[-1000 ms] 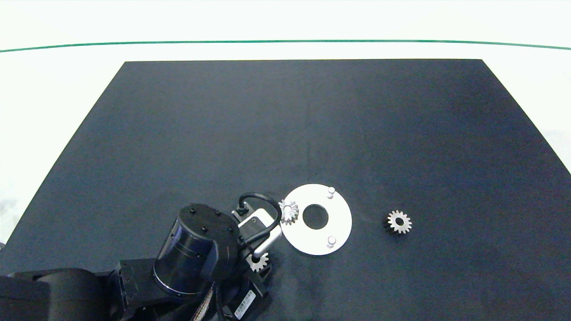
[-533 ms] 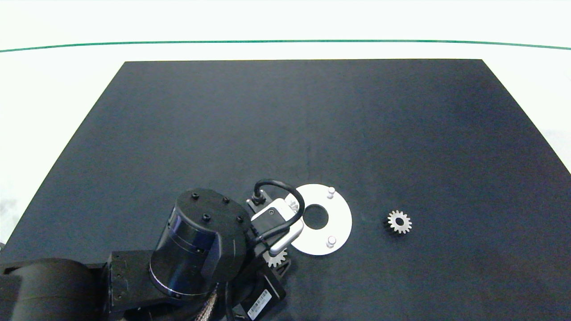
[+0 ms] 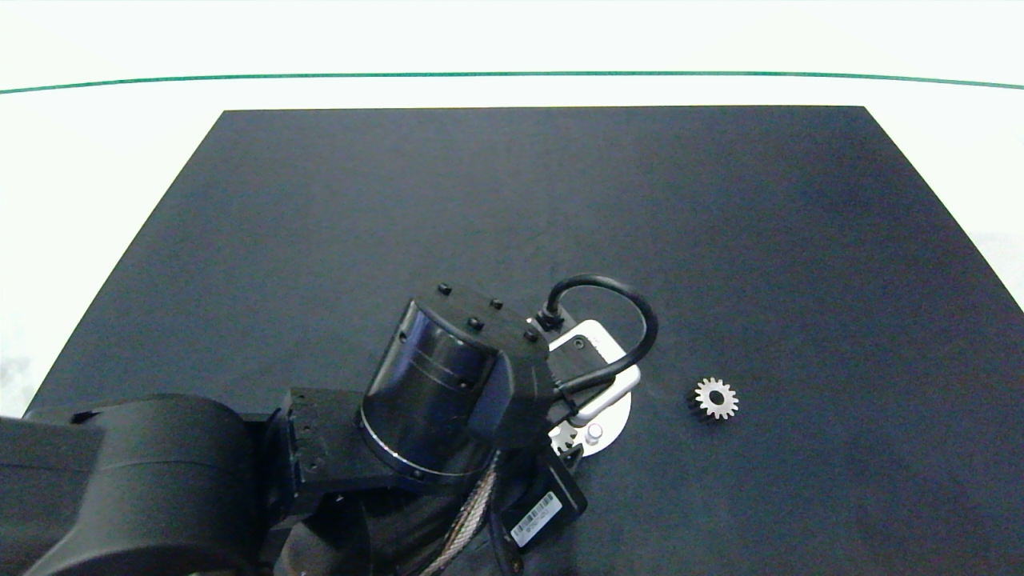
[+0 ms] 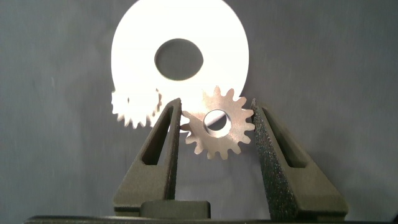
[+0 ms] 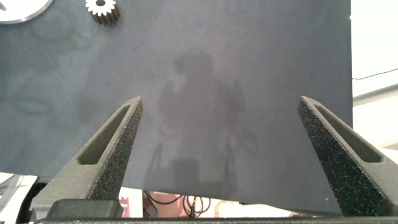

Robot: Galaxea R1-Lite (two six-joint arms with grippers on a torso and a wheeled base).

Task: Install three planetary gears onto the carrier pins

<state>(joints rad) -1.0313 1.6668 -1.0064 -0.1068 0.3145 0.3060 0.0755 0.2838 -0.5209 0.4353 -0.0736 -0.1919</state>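
Note:
My left gripper [image 4: 216, 115] is shut on a silvery planetary gear [image 4: 217, 122], held flat by its teeth at the near edge of the white carrier disc [image 4: 180, 56]. A second gear [image 4: 134, 106] lies on the disc beside the held one. In the head view the left arm hides most of the disc [image 3: 614, 422]. One carrier pin [image 3: 594, 433] shows there, with the held gear [image 3: 565, 436] just left of it. A third gear [image 3: 716, 398] lies on the mat to the right of the disc. My right gripper [image 5: 221, 124] is open, out of the head view.
The black mat [image 3: 512, 208] covers the white table [image 3: 96, 144]. A green line [image 3: 512, 74] runs along the far side. The right wrist view shows the loose gear [image 5: 101, 7] and a sliver of the disc [image 5: 18, 9] far from its fingers.
The left arm has swung right and forward over the disc with its gear. It now covers the gear on the disc's left pin and the far pin.

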